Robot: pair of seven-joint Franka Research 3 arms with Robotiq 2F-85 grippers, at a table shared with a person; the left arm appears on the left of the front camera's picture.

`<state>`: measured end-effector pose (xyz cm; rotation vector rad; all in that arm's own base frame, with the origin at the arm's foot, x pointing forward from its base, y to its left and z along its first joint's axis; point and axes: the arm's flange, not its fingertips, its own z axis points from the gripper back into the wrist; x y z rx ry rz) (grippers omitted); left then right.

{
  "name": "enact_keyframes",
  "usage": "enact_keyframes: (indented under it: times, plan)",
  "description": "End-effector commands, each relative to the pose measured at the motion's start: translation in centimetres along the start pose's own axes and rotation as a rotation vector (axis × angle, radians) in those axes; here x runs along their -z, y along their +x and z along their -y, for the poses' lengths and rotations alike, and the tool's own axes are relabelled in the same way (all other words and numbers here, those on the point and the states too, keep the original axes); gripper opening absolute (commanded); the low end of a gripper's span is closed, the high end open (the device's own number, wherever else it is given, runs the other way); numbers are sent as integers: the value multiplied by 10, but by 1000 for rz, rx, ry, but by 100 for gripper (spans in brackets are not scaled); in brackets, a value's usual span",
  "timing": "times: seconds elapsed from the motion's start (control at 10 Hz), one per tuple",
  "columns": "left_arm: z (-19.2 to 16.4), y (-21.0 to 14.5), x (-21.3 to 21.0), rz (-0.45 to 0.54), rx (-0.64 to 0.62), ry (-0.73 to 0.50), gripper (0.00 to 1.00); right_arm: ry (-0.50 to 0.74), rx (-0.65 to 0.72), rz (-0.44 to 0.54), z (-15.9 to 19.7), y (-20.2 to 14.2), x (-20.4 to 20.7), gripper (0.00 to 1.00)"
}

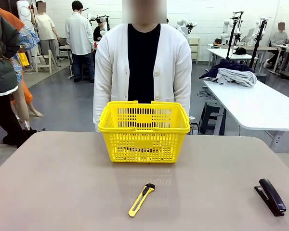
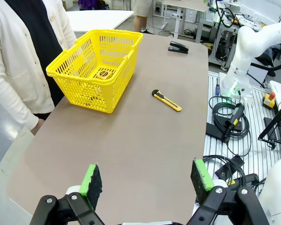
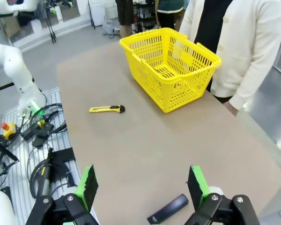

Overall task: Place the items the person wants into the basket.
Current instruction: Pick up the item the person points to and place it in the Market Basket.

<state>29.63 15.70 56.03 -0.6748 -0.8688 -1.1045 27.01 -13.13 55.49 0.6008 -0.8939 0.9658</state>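
The yellow basket (image 1: 143, 130) stands at the far middle of the table, right in front of the person (image 1: 142, 67) in a white cardigan. On its floor lies a small yellow-and-black tape measure (image 2: 103, 73); other dark shapes behind the mesh are too unclear to name. The person's arms hang down, one hand (image 3: 232, 108) at the table edge. My left gripper (image 2: 146, 178) hovers open over the near left table, with nothing between its green pads. My right gripper (image 3: 142, 183) is open too, high above the near right side, just over the black stapler (image 3: 167, 209).
A long yellow utility knife (image 1: 141, 199) lies at the near middle of the table. The stapler (image 1: 270, 196) sits by the near right edge. The brown tabletop (image 1: 62, 183) is bare on the left. Cables (image 2: 229, 124) lie beside the table.
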Motion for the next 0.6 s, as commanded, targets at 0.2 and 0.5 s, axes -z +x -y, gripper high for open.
enact_keyframes:
  times: [0.2,0.5]
  plan:
    - [0,0,-2,18,20,-2,99,7,-18,18,1,0,1,100]
    - [0,0,-2,18,20,-2,99,7,-18,18,1,0,1,100]
